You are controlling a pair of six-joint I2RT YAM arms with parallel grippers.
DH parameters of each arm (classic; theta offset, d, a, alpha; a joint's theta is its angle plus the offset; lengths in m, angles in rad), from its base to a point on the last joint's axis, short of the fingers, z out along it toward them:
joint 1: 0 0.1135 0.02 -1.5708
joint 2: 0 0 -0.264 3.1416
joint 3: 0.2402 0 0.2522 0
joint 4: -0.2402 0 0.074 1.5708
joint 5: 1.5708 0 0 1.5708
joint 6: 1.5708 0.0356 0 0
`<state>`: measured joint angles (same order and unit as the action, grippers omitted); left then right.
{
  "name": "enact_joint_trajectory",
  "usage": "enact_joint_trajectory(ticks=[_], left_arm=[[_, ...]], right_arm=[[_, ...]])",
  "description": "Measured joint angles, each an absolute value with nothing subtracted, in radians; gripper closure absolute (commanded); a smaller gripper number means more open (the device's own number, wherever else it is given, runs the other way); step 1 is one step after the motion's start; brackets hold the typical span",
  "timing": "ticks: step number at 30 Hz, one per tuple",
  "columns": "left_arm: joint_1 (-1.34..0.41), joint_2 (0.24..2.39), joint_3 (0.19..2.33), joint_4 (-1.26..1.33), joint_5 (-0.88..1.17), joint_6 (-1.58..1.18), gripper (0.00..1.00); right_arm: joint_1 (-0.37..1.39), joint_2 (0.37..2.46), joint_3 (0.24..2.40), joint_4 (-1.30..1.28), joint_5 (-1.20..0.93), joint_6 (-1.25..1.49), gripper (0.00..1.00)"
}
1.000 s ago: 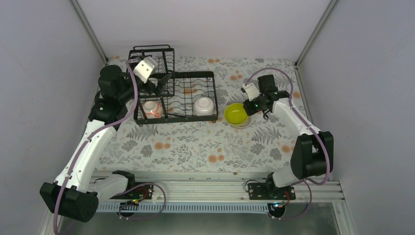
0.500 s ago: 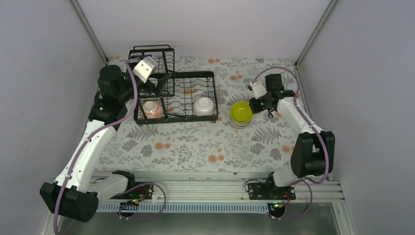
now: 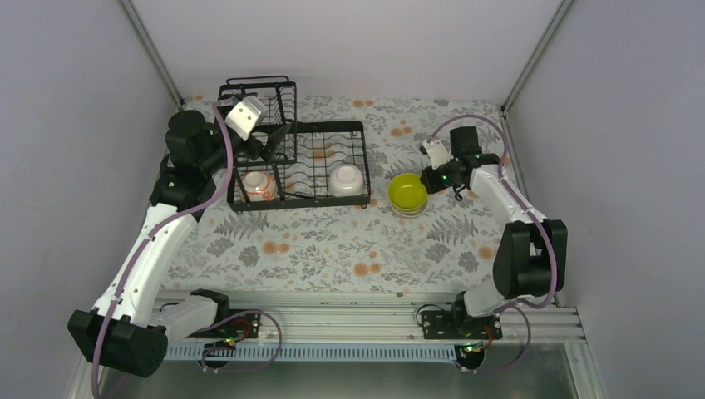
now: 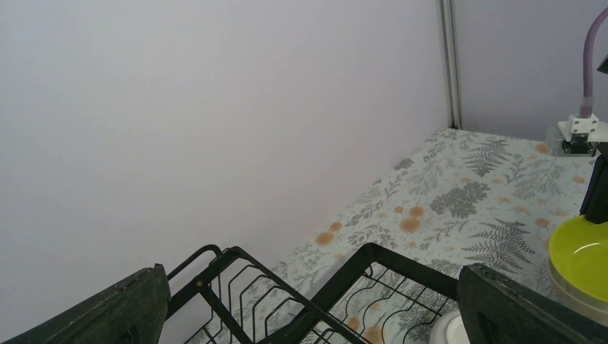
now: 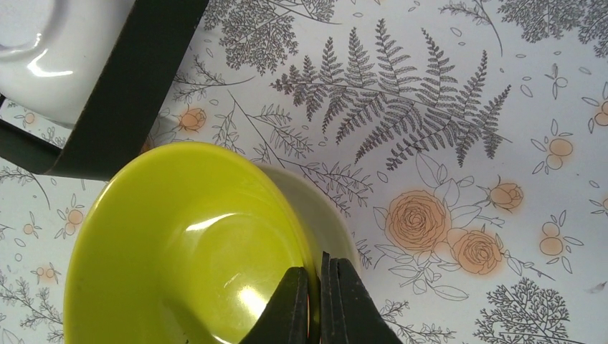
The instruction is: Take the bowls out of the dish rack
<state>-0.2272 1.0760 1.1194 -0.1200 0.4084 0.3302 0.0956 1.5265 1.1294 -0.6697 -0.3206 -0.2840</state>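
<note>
green bowl (image 3: 407, 191): over the last second it has gone a little toward 3 o'clock in the top view, opening a wider gap from the dish rack (image 3: 299, 162). In the last half second it slipped back a touch toward 9 o'clock.
right gripper (image 5: 317, 276): travelled toward 3 o'clock together with the bowl's rim.
right arm (image 3: 499, 195): wrist swung toward 2 o'clock, nearer the far right corner post.
cable (image 3: 474, 120): its loop shifted toward 3 o'clock with the wrist.

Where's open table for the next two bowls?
The widest bare stretch of tablecloth lies between the dish rack and the near rail. Crowded: the narrow gap between rack and green bowl, pinched by the right gripper.
</note>
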Motion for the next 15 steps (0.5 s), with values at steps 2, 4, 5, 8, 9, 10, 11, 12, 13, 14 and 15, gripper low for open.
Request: enact_joint_trajectory(ticks=[2, 4, 5, 8, 9, 10, 11, 12, 13, 14, 15], left_arm=[[-0.225, 1.076, 1.119, -0.120, 0.411, 0.329, 0.00], [-0.225, 1.076, 1.116, -0.113, 0.413, 0.329, 0.00], [-0.225, 1.076, 1.114, -0.112, 0.415, 0.328, 0.00], [-0.224, 1.076, 1.114, -0.109, 0.419, 0.328, 0.00], [-0.224, 1.076, 1.114, -0.107, 0.419, 0.328, 0.00], [-0.224, 1.076, 1.114, -0.106, 0.419, 0.328, 0.00], [-0.224, 1.076, 1.114, -0.106, 0.420, 0.328, 0.00], [-0.224, 1.076, 1.114, -0.106, 0.420, 0.328, 0.00], [-0.224, 1.076, 1.114, -0.106, 0.420, 0.328, 0.00], [-0.224, 1.076, 1.114, -0.106, 0.420, 0.328, 0.00], [-0.224, 1.076, 1.114, -0.106, 0.420, 0.328, 0.00]], right_arm=[[0.096, 1.533, 1.122, -0.663, -0.320, -0.287, 0.96], [0.095, 1.539, 1.117, -0.661, -0.321, -0.287, 0.96], [0.094, 1.543, 1.114, -0.660, -0.321, -0.287, 0.96], [0.091, 1.559, 1.111, -0.653, -0.322, -0.287, 0.96], [0.090, 1.563, 1.110, -0.649, -0.322, -0.287, 0.96], [0.089, 1.567, 1.108, -0.648, -0.321, -0.287, 0.96], [0.089, 1.571, 1.106, -0.647, -0.321, -0.288, 0.96], [0.089, 1.574, 1.105, -0.645, -0.321, -0.288, 0.93], [0.089, 1.577, 1.103, -0.644, -0.321, -0.288, 0.87], [0.089, 1.580, 1.102, -0.643, -0.321, -0.289, 0.76], [0.089, 1.581, 1.101, -0.644, -0.321, -0.292, 0.63]])
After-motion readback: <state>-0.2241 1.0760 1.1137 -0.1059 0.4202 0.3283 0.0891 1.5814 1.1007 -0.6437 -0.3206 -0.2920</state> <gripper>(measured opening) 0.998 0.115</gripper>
